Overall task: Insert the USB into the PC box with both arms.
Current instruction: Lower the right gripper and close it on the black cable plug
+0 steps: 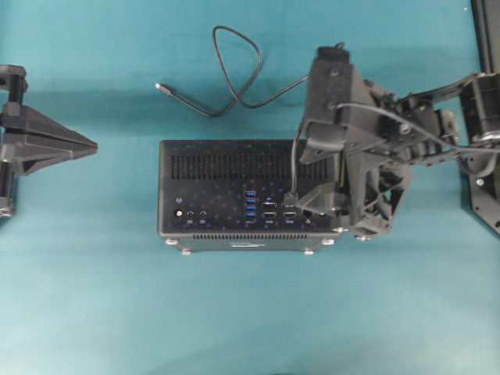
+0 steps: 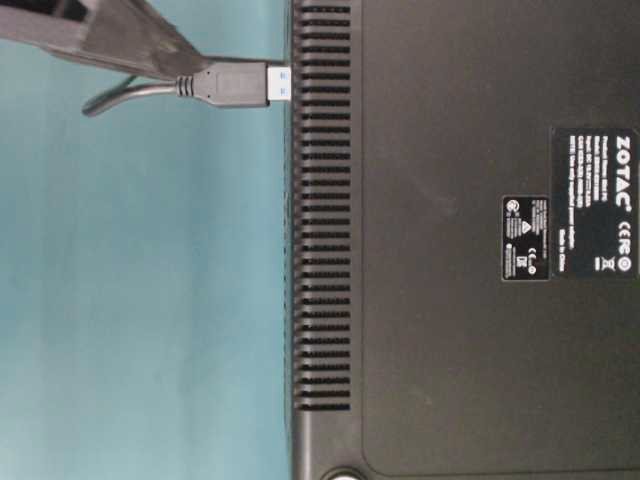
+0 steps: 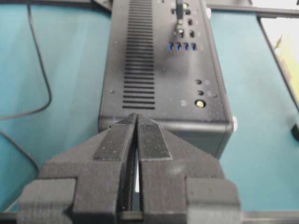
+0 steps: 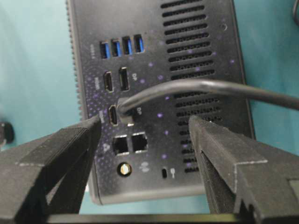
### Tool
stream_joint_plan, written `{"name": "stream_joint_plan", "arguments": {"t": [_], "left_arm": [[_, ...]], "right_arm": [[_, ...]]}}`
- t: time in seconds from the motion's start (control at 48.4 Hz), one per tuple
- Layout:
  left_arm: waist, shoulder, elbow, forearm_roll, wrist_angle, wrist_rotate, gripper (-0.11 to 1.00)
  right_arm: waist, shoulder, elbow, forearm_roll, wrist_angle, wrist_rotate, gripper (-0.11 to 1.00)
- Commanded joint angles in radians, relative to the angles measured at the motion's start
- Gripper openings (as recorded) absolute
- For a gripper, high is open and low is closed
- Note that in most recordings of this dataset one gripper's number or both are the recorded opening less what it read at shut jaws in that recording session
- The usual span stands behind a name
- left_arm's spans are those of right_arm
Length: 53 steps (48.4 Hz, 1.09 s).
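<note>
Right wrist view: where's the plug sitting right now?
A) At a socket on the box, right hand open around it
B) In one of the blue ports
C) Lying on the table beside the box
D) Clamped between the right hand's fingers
A: the plug stands at a socket below the blue ports of the box, and the right hand has its fingers spread clear on either side.

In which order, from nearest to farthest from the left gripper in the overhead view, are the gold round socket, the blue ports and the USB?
From the left gripper:
1. The gold round socket, at the left end of the PC box port face.
2. The blue ports, near the middle.
3. The USB, right of the ports.
</note>
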Motion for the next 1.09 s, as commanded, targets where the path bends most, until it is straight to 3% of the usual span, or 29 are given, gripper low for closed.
{"name": "stream_joint_plan", "arguments": {"t": [0.0, 1.074], "left_arm": [[-0.003, 0.002, -0.009, 0.003, -0.005, -0.002, 0.00], [-0.003, 0.002, 0.000, 0.002, -0.005, -0.009, 0.00]], "right_arm": [[0.006, -0.002, -0.025, -0.002, -0.011, 0.011, 0.80], [0.008, 0.021, -0.040, 0.005, -0.031, 0.005, 0.67]]}}
